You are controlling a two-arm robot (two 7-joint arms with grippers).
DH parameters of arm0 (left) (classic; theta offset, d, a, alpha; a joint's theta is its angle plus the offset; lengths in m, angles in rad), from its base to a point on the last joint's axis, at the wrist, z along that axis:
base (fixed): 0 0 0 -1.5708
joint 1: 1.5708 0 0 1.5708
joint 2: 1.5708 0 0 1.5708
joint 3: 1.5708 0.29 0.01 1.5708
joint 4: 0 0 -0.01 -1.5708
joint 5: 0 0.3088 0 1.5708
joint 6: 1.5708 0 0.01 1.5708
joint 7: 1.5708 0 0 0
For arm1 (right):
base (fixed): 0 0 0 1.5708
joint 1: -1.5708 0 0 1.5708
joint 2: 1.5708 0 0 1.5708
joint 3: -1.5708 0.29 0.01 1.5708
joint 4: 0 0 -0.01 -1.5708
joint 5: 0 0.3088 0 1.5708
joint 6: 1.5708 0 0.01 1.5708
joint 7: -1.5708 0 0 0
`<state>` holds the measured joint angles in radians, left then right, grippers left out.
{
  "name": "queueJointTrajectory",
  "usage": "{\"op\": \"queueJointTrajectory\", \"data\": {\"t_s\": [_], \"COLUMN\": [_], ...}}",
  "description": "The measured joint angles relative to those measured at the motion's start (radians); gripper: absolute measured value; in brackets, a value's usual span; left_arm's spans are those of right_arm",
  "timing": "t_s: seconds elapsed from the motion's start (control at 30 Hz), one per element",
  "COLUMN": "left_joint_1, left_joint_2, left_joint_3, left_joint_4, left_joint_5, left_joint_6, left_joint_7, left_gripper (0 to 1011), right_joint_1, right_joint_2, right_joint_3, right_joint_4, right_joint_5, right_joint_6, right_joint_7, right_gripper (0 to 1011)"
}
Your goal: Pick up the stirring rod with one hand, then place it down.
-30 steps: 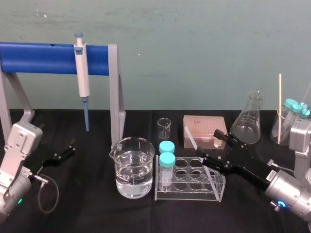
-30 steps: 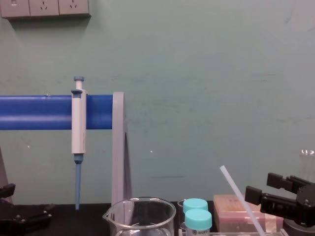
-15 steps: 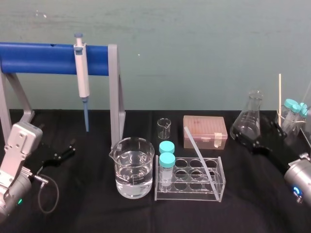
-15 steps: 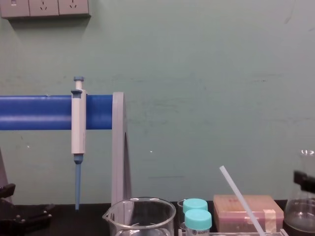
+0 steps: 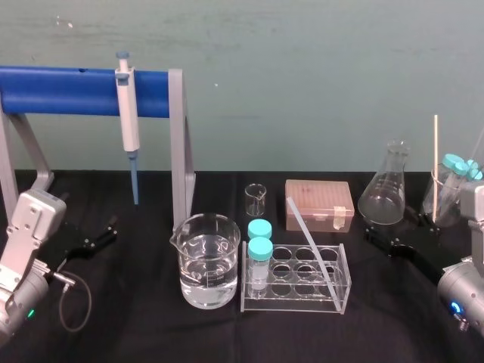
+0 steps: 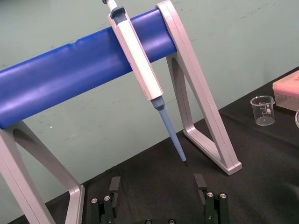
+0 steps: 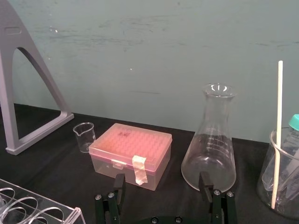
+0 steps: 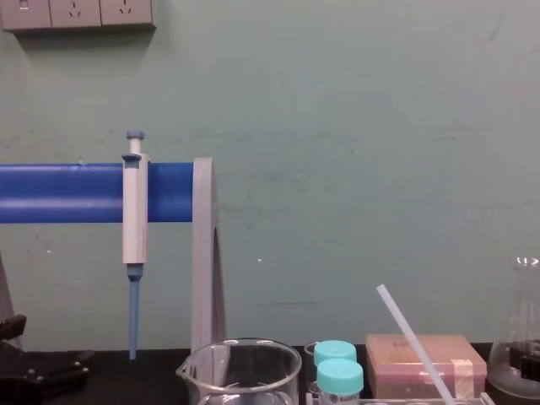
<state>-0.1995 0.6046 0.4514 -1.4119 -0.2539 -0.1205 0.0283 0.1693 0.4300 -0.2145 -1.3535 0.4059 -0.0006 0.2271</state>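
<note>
Backing away from the tube rack [image 5: 291, 301], the right gripper [image 5: 399, 231] now sits well to the rack's right, in front of the flask [image 5: 384, 198], its fingers spread wide and empty. I judge the release done. The stirring rod [image 5: 310, 242] leans slanted in the rack, lower end inside, so the frame props it. Well left of the rack, the left gripper [image 6: 157, 184] lies parked, fingers wide.
</note>
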Motion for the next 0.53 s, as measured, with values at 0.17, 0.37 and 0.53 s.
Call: {"op": "queueJointTrajectory", "data": {"t_s": [0.17,0.37,0.53], "left_joint_1": [0.0,0.0,0.0], "left_joint_2": [0.0,0.0,0.0], "left_joint_3": [0.0,0.0,0.0], "left_joint_4": [0.0,0.0,0.0], "left_joint_5": [0.0,0.0,0.0], "left_joint_6": [0.0,0.0,0.0], "left_joint_7": [0.0,0.0,0.0], "left_gripper": [1000,1000,1000], "right_joint_1": [0.0,-0.001,-0.001], "right_joint_2": [0.001,0.001,0.001], "right_joint_3": [0.0,0.0,0.0], "right_joint_4": [-0.002,-0.003,-0.004], "right_joint_5": [0.0,0.001,0.001], "right_joint_6": [-0.002,-0.004,-0.005], "right_joint_7": [0.0,0.0,0.0], "right_gripper": [1000,1000,1000]}}
